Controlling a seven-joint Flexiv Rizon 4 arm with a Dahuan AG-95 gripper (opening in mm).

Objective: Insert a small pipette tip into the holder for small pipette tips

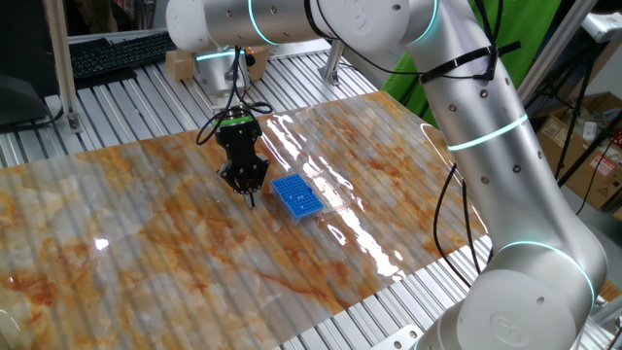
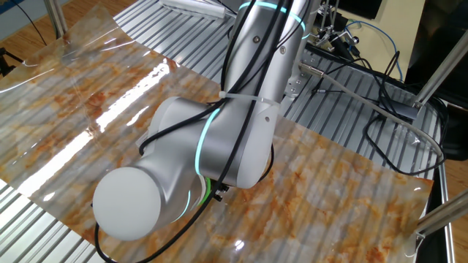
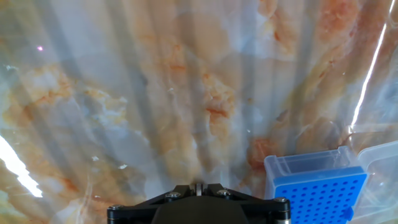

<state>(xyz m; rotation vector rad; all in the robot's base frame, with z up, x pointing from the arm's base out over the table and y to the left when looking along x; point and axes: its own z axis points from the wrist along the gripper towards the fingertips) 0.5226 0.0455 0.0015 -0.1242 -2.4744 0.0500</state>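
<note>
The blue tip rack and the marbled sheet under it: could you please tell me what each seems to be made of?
The blue tip rack looks like moulded plastic: uniform bright colour, a fine grid of holes, with a clear, probably plastic case around it. The marbled sheet seems a glossy printed film or vinyl: it carries strong glare and follows the ribs beneath.

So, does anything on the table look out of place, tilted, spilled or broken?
Nothing stands out. The blue rack sits flat on the marble-patterned sheet, a clear lid lying open beside it. The gripper is low next to the rack with jaws shut. No spill or damage shows.
</note>
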